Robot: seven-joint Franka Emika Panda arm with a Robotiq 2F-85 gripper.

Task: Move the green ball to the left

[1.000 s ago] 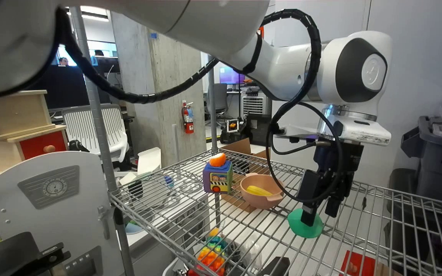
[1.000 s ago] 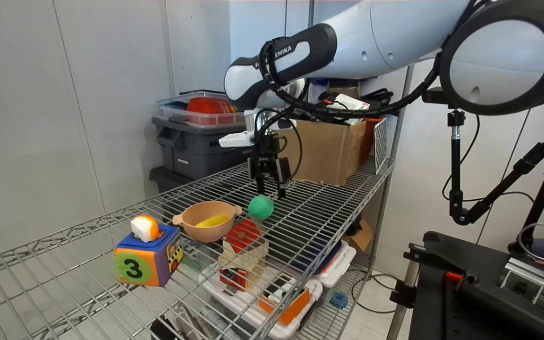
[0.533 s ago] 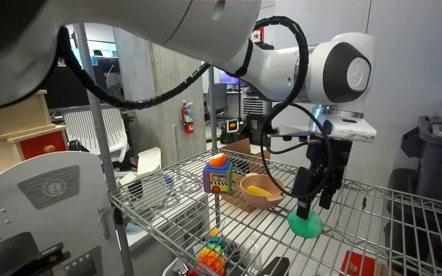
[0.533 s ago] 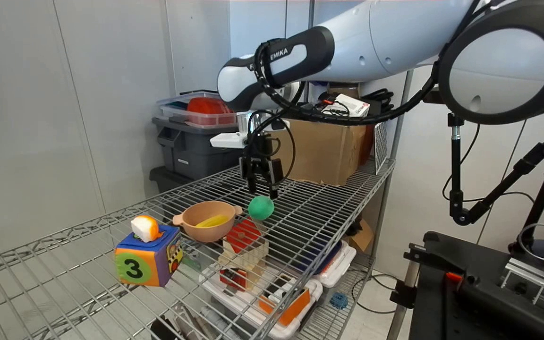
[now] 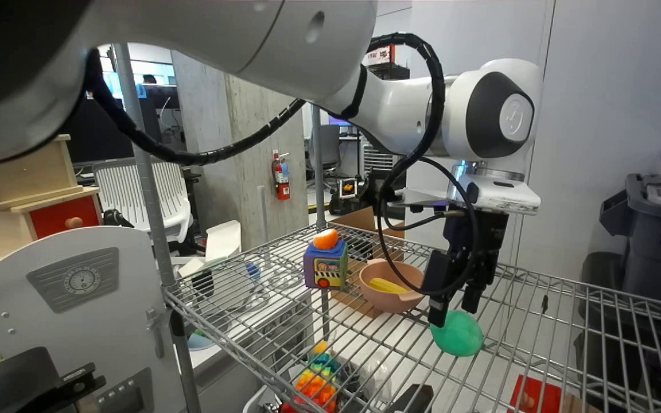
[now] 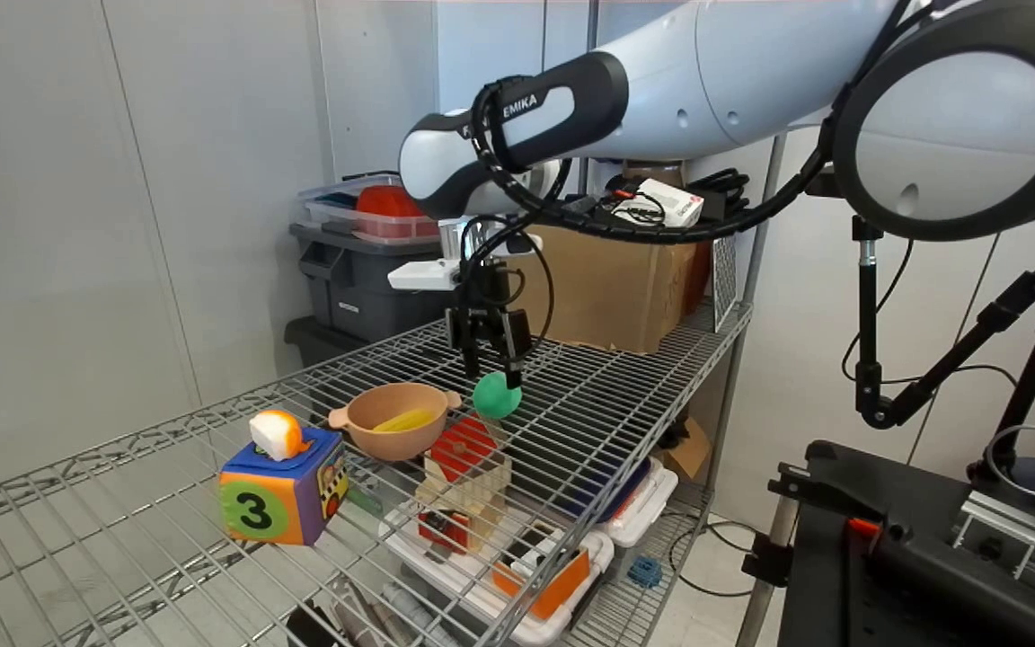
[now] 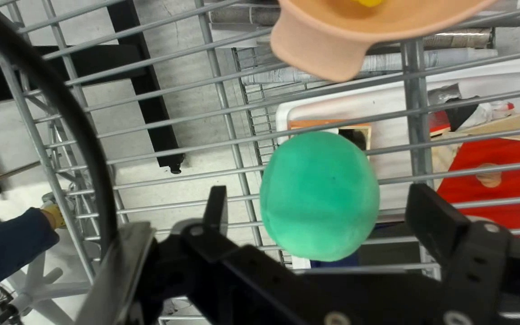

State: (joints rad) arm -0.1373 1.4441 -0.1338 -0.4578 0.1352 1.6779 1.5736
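Green ball (image 7: pixel 319 196) is supported by the wire shelf (image 6: pixel 571 386); over it, the gripper (image 5: pixel 454 311) is spread wide, nothing held.

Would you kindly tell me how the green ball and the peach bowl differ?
The green ball is rounded and closed, while the peach bowl is open and two-handled. The ball looks smaller than the bowl. The bowl holds a yellow item; the ball is plain green. In the wrist view, the open gripper frames the ball, while the bowl is cut off at the top. Both rest on the wire shelf.
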